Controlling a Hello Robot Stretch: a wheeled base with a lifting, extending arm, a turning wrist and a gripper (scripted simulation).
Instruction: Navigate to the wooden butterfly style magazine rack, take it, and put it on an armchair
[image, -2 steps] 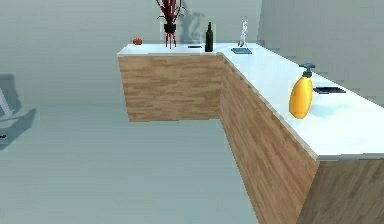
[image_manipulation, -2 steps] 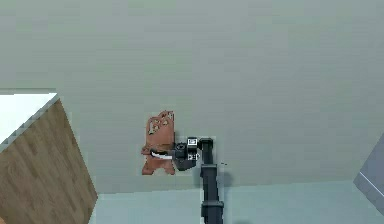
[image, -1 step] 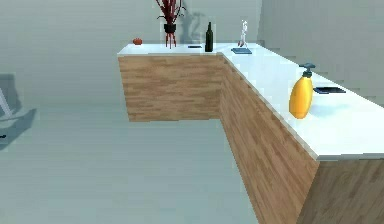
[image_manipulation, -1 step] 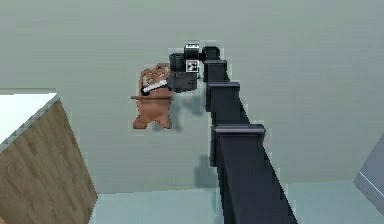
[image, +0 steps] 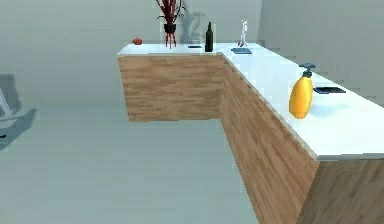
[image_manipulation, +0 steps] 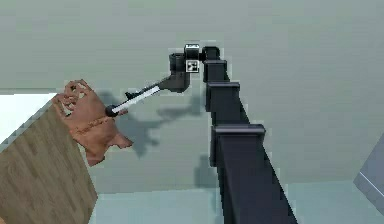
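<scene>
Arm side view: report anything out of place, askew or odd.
One thing stands out: a brown wooden rack hangs tilted at the jaws' far end, off the floor, beside the counter corner rather than standing on a surface. Whether it touches the counter cannot be told. Nothing looks spilled.
</scene>
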